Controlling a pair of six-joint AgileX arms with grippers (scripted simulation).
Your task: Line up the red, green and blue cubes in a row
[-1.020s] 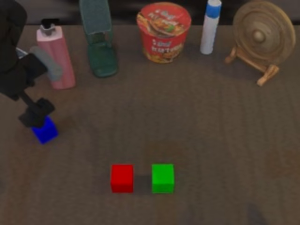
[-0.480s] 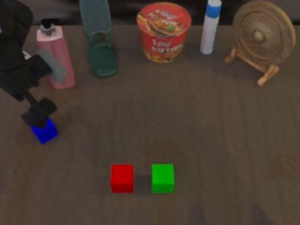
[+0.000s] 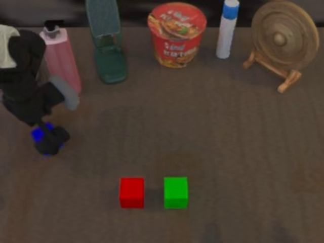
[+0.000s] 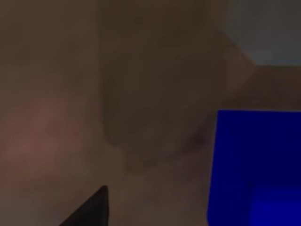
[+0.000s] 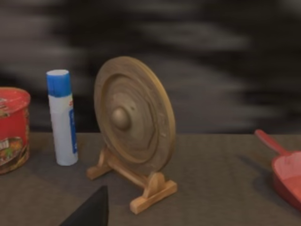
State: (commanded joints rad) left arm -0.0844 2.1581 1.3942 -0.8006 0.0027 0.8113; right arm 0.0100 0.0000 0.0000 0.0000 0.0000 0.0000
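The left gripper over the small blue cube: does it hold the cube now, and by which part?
It does not hold the cube. The left gripper is down over the small deep-blue cube, which sits on the table.

You are looking at a rendered tabletop test scene, not a real room: a flat brown table (image 3: 228,152) lined with unrelated props, a pink pump bottle (image 3: 62,63), a red printed noodle cup (image 3: 176,34) and a round wooden gong on a stand (image 3: 283,40), before a blurred dark backdrop.
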